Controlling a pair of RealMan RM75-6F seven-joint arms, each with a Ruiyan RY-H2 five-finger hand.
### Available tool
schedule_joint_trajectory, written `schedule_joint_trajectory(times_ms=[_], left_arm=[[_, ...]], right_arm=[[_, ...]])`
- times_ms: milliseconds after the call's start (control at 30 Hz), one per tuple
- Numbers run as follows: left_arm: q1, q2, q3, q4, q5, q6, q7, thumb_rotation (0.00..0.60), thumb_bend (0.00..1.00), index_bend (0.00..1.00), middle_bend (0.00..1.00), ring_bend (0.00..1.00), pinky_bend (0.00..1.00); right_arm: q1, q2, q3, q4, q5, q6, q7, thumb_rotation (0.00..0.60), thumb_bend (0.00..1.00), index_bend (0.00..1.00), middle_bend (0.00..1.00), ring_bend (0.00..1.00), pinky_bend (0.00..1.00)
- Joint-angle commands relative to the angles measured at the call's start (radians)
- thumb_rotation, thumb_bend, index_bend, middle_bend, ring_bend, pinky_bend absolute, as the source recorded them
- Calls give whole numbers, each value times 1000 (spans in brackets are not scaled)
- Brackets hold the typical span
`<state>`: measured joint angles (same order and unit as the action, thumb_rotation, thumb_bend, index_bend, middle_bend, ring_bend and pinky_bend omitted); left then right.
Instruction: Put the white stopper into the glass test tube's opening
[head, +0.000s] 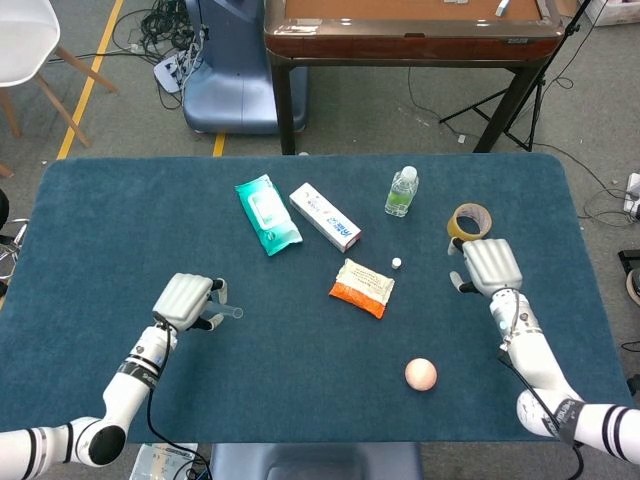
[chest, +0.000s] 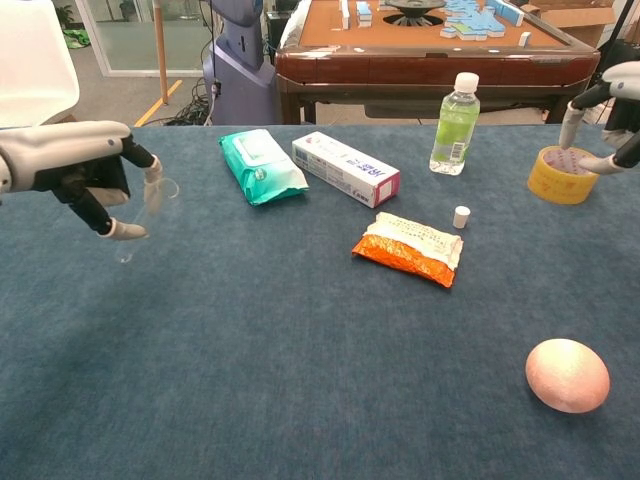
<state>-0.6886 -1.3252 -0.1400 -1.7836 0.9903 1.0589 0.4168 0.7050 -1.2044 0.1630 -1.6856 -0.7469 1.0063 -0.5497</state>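
Note:
The small white stopper (head: 397, 263) stands on the blue table cloth just right of an orange packet, also in the chest view (chest: 461, 216). My left hand (head: 185, 300) holds the glass test tube (head: 232, 313) above the table at the left. In the chest view the left hand (chest: 85, 165) grips the tube (chest: 150, 205), which looks faint and tilted, its open end up. My right hand (head: 490, 265) hovers right of the stopper and just below the tape roll. Its fingers are apart and hold nothing, and the chest view shows it at the right edge (chest: 612, 115).
An orange snack packet (head: 362, 287) lies beside the stopper. Behind it are a green wipes pack (head: 267, 213), a white box (head: 324, 216) and a small water bottle (head: 402, 191). A yellow tape roll (head: 469, 223) sits by my right hand, and a pinkish ball (head: 421, 374) near the front.

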Motion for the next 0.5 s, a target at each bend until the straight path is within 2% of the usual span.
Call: schedule_joint_trajectory(times_ms=[33,433,500], left_arm=[[29,37,18,-45,30,28,-12,600,270,666,1000,1000,1000],[79,91,54,-114,100,63,-40,600,270,665,1000,1000,1000],[82,93,56,-117,103,64,-39,600,270,664,1000,1000,1000]], right_arm=[[54,-72,9,78,71,-33,-53,600,354,381,893,943,1000],[180,-286,12,313,213,-97,-158,600,349,384,902,957,1000],[194,-313,15,344,229,-108,-163,600,293,395,903,958,1000]])
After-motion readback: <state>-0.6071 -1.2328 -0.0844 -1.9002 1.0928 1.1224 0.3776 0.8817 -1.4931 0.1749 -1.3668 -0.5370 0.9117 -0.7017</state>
